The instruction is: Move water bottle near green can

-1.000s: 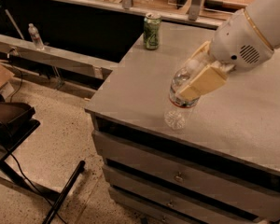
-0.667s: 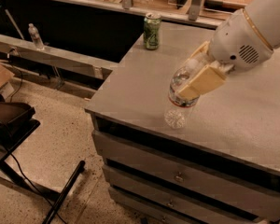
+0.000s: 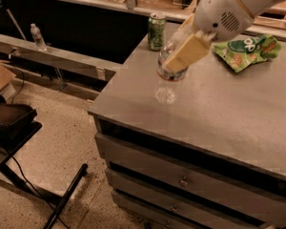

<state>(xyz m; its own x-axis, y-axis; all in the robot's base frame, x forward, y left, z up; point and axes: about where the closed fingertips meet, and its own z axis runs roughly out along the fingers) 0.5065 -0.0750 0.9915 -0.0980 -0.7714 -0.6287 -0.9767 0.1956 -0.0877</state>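
The water bottle (image 3: 170, 68) is clear plastic with a red and dark label band. It hangs tilted a little above the grey counter top (image 3: 214, 109). My gripper (image 3: 185, 54) is shut on it, with a tan finger (image 3: 188, 51) lying across its upper part and hiding the cap. The white arm reaches in from the top right. The green can (image 3: 156, 31) stands upright at the counter's far left corner, just behind and left of the bottle, a short gap apart.
A flat green snack bag (image 3: 248, 49) lies at the back right of the counter. The counter's left edge (image 3: 115, 75) drops to the floor, with drawers (image 3: 181, 180) below the front. A second small bottle (image 3: 37, 36) stands on the left ledge. A black stand (image 3: 9, 125) is at lower left.
My gripper has carried the bottle away from the front of the counter toward the back, and it is now close to the green can. The arm has moved, and the snack bag now shows.
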